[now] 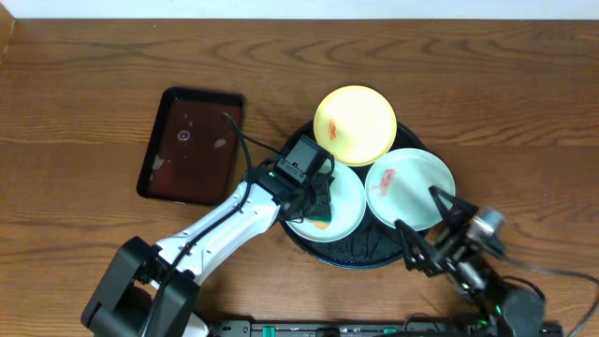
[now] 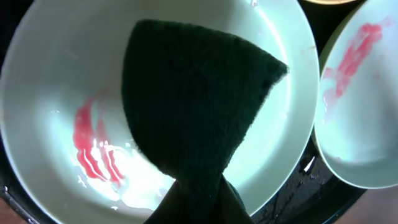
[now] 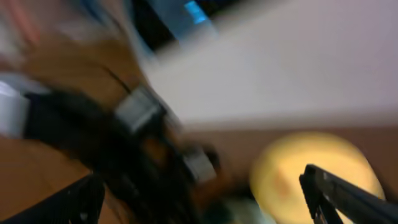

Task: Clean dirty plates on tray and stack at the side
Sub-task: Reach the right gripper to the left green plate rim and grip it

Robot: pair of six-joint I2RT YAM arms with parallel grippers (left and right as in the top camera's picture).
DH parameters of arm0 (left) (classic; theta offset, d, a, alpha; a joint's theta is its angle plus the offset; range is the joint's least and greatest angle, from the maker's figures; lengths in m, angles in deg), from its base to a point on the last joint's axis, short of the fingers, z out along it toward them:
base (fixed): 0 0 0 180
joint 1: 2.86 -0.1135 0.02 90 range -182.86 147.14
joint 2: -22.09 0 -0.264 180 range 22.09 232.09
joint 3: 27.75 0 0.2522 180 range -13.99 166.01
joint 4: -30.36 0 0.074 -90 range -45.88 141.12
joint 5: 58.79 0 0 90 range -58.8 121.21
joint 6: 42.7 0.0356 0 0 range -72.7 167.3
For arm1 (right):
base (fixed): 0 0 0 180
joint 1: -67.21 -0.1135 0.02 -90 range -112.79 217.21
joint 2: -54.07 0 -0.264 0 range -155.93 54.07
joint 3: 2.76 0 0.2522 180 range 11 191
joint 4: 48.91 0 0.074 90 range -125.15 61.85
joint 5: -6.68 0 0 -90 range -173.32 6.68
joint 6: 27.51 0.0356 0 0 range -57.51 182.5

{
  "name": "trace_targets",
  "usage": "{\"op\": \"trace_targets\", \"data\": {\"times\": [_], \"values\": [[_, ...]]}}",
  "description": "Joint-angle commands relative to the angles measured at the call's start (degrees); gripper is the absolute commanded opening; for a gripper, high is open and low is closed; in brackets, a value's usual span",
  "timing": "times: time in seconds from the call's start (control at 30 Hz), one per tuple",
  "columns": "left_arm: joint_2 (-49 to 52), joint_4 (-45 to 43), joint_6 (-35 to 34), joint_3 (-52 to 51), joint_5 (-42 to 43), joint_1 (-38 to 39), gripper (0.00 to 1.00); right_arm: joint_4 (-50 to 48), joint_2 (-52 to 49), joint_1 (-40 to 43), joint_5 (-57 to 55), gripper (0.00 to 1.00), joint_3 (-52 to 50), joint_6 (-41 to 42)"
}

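Fingers of the left gripper (image 1: 316, 197) clench a dark green scouring pad (image 2: 193, 106) over the red-smeared mint plate (image 2: 56, 74) at the black tray's (image 1: 360, 255) lower left. Also in the tray are a second smeared mint plate (image 1: 409, 187) and a yellow plate (image 1: 355, 124). Right gripper (image 1: 416, 208) fingers gape wide at lower right.

Surfaces: tabletop (image 1: 487, 65), wood with visible grain, satin brown. mint plate (image 2: 56, 74), smooth, glossy, wet highlights beside red smears. yellow plate (image 1: 356, 122), smooth, softer sheen. scouring pad (image 2: 193, 106), dark green, coarse, fibrous, matt. black tray (image 1: 360, 255), wet speckled gloss. brown tray (image 1: 192, 145), glossy, reflective.
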Motion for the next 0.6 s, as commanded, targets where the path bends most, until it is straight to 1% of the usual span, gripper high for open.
{"op": "trace_targets", "data": {"times": [0.0, 0.03, 0.13, 0.17, 0.2, 0.23, 0.27, 0.3, 0.33, 0.37, 0.43, 0.47, 0.5, 0.53, 0.57], "values": [[-0.22, 0.00, -0.50, -0.17, -1.38, 0.02, 0.08, -7.96, -0.07, 0.55, -0.81, 0.99, 4.90, 9.51], [-0.22, 0.00, -0.50, -0.17, -1.38, 0.02, 0.07, -6.12, -0.57, 0.87, -2.05, 0.99, 7.26, 8.37], [-0.22, 0.02, -0.50, -0.17, -1.38, 0.02, 0.07, 14.14, -6.47, 3.10, -4.42, 0.99, 21.14, -4.87], [-0.22, 0.04, -0.50, -0.17, -1.38, 0.02, 0.07, 23.15, -10.21, 4.13, -5.92, 0.99, 26.62, -8.96], [-0.22, 0.04, -0.50, -0.17, -1.38, 0.02, 0.07, 33.35, -16.00, 5.51, -7.45, 0.99, 33.51, -12.85], [-0.22, 0.02, -0.50, -0.17, -1.38, 0.02, 0.07, 38.71, -19.63, 6.25, -7.56, 0.99, 37.27, -15.67], [-0.22, 0.00, -0.50, -0.17, -1.38, 0.02, 0.07, 46.71, -26.27, 7.28, -7.52, 0.99, 43.39, -20.11], [-0.22, -0.04, -0.50, -0.17, -1.38, 0.02, 0.07, 52.52, -31.78, 7.85, -7.50, 0.99, 47.84, -23.21], [-0.22, -0.04, -0.50, -0.17, -1.36, 0.02, 0.07, 60.61, -40.13, 8.07, -6.23, 0.99, 54.42, -27.74], [-0.22, 0.00, -0.50, -0.17, -1.38, 0.02, 0.07, 66.86, -48.46, 8.07, -3.48, 0.99, 60.65, -29.03], [-0.22, 0.00, -0.50, -0.17, -1.36, 0.02, 0.07, 69.42, -55.41, 8.07, 2.29, 0.99, 65.59, -27.61], [-0.22, 0.00, -0.52, -0.17, -1.36, 0.02, 0.08, 70.34, -58.80, 8.07, 7.30, 0.99, 67.67, -27.23], [-0.22, 0.00, -0.52, -0.17, -1.36, 0.02, 0.07, 70.10, -61.53, 8.07, 10.58, 0.85, 68.70, -26.95], [-0.22, 0.00, -0.52, -0.17, -1.36, 0.02, 0.07, 66.12, -64.76, 7.67, 14.34, 0.57, 68.87, -24.61], [-0.22, 0.00, -0.52, -0.17, -1.36, 0.02, 0.08, 64.43, -66.55, 7.26, 15.54, 0.52, 68.96, -23.21]]}}
